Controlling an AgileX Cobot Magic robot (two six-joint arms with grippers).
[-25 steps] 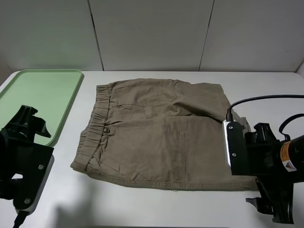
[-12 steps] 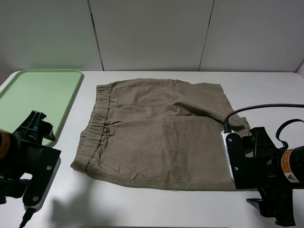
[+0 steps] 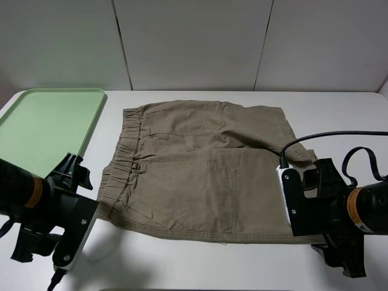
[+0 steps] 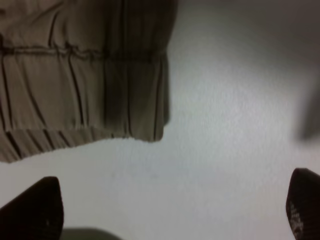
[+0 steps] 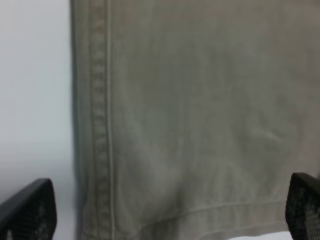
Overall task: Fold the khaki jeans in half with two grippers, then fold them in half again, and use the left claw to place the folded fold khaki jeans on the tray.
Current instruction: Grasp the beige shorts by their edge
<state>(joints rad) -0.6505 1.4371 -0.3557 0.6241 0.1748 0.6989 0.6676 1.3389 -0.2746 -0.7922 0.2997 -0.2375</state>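
Note:
The khaki jeans (image 3: 200, 170) lie spread flat mid-table, gathered waistband to the left and leg hems to the right. My left gripper (image 3: 79, 209) hangs open just off the near waistband corner; in the left wrist view that corner of the jeans (image 4: 85, 75) lies beyond the open left gripper (image 4: 167, 215), with bare table between the fingertips. My right gripper (image 3: 303, 206) stands open over the near right hem corner; the right wrist view shows the stitched hem of the jeans (image 5: 190, 110) filling the space ahead of the open right gripper (image 5: 165, 212). The mint-green tray (image 3: 48, 127) sits at the far left.
A white table (image 3: 182, 267) carries everything, with a pale panelled wall (image 3: 194, 42) behind it. A black cable (image 3: 339, 134) loops from the right arm over the table to the right of the jeans.
The left gripper has moved right, toward the near waistband corner. The right gripper has shifted slightly left and lower over the hem. The jeans have not moved.

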